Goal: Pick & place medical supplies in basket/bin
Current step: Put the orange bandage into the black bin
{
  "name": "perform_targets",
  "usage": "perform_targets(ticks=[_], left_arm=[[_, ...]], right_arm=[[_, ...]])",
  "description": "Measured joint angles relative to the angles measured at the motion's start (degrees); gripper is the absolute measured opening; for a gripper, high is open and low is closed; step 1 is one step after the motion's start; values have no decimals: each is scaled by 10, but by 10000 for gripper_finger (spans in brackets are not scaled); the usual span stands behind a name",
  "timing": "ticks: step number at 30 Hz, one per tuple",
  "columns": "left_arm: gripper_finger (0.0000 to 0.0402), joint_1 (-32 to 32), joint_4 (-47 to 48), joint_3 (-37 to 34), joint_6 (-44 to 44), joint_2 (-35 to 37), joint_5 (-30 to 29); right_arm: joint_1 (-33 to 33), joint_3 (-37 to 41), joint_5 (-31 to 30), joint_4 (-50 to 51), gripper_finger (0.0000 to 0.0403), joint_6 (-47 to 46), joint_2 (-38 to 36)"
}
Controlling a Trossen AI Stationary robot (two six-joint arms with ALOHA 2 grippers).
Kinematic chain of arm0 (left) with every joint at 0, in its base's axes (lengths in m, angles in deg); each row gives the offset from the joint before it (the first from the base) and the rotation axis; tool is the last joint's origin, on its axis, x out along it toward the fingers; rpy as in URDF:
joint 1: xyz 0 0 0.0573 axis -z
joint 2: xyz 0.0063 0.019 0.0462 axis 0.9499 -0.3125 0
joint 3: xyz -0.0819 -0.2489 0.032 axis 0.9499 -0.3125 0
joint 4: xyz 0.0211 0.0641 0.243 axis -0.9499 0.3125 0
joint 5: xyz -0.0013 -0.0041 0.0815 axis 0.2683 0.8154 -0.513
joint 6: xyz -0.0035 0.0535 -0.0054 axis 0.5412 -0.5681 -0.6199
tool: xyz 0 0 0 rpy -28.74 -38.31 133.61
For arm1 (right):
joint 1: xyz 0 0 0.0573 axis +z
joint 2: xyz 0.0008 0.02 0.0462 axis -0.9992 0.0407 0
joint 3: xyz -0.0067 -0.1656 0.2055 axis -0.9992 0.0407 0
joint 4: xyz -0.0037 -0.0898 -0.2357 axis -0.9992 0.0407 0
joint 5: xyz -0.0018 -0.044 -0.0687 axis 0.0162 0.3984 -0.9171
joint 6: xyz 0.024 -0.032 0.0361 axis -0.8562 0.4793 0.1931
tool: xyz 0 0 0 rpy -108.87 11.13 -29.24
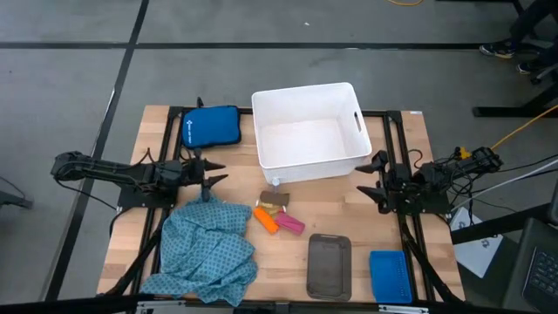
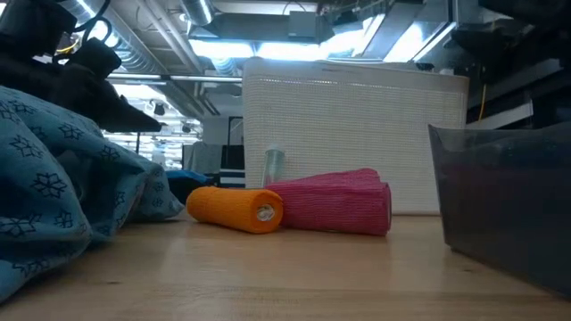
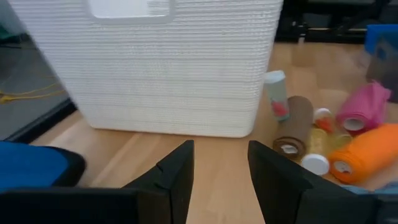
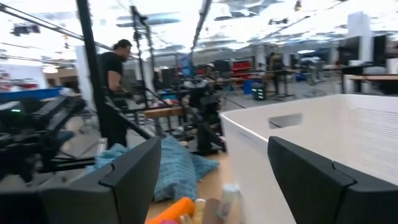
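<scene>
The teal dotted cloth (image 1: 209, 249) lies crumpled at the table's near left and also shows in the low view (image 2: 62, 196). An orange roll (image 1: 266, 219), a pink roll (image 1: 291, 224) and a tan roll (image 1: 275, 201) lie on the wood just in front of the white tub (image 1: 305, 131). Small white-capped pieces (image 3: 317, 163) lie beside the tan roll (image 3: 295, 127). My left gripper (image 1: 214, 172) hovers open and empty above the cloth's far edge, pointing toward the table's right edge. My right gripper (image 1: 370, 179) is open and empty beside the tub's near right corner.
A royal-blue zip pouch (image 1: 211, 126) lies left of the tub. A flat dark-grey tray (image 1: 329, 266) and a small blue ribbed basket (image 1: 390, 276) sit at the near right. Bare wood shows between the rolls and the tray. A person (image 4: 115, 81) stands in the room beyond.
</scene>
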Motion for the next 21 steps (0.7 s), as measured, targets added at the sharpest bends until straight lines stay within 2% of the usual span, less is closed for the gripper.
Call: perform_targets(ticks=[8,13,18,21], left_arm=[[148,0,-17,1,-10,0,104],[148,0,-21,1,9,0,98],[148,0,-55,1,13,0,23],[148,0,-89,1,31,-1,17]], right_arm=[[0,0,29,-1,297,-4,0],[0,0,29,-1,297,-14,0],[0,0,8,-1,297,11,0],[0,0,-2,-3,297,28,0]])
